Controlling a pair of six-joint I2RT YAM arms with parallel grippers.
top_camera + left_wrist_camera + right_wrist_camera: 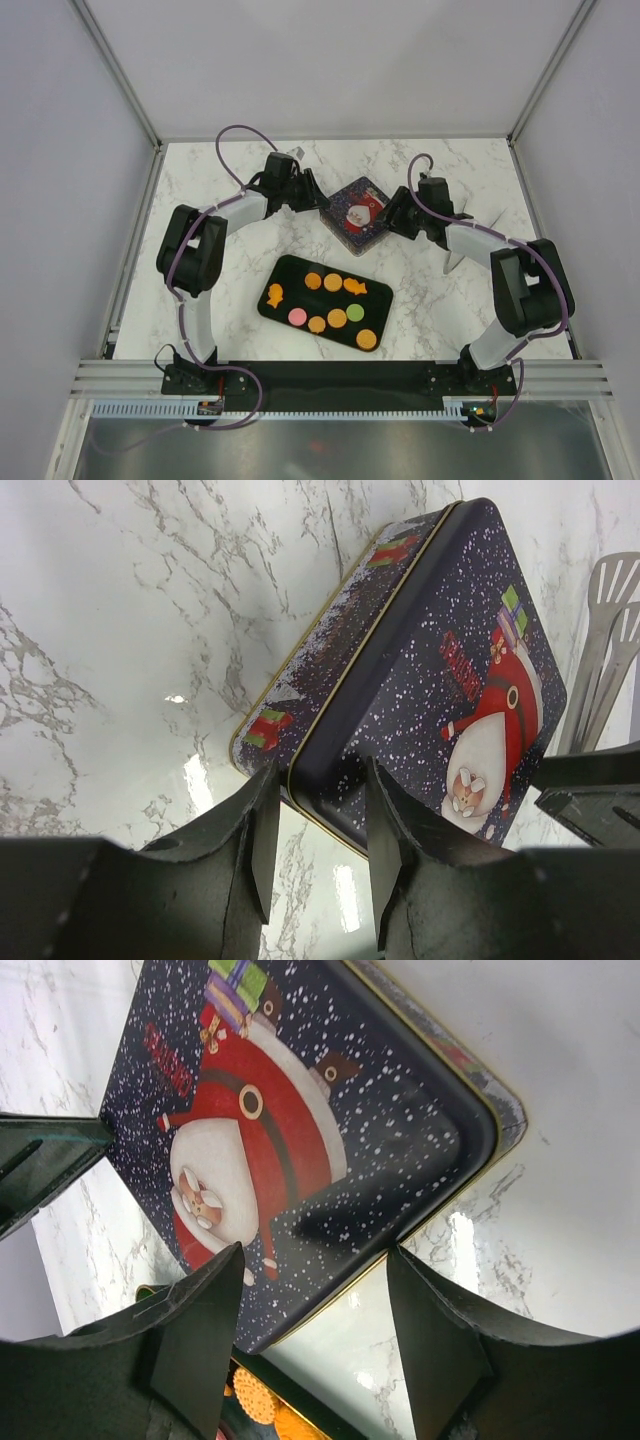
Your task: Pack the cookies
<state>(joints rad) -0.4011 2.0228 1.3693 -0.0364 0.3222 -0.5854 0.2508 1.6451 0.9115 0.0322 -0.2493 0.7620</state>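
The cookies (333,305) lie on a black tray (283,271) in the middle of the table: several round orange ones, one pink, one green and two orange fish or star shapes. Two orange ones show in the right wrist view (250,1392). A closed dark blue Santa tin (357,213) stands behind the tray. My left gripper (318,200) is partly closed, and its jaws straddle the tin's (430,670) left corner. My right gripper (392,216) is partly open at the tin's (300,1110) right side. Its jaws are spread over the tin's edge.
A grey slotted utensil (607,630) lies on the marble right of the tin, and also shows in the top view (452,252). Grey walls close in the table on three sides. A metal rail (340,375) with the arm bases runs along the near edge.
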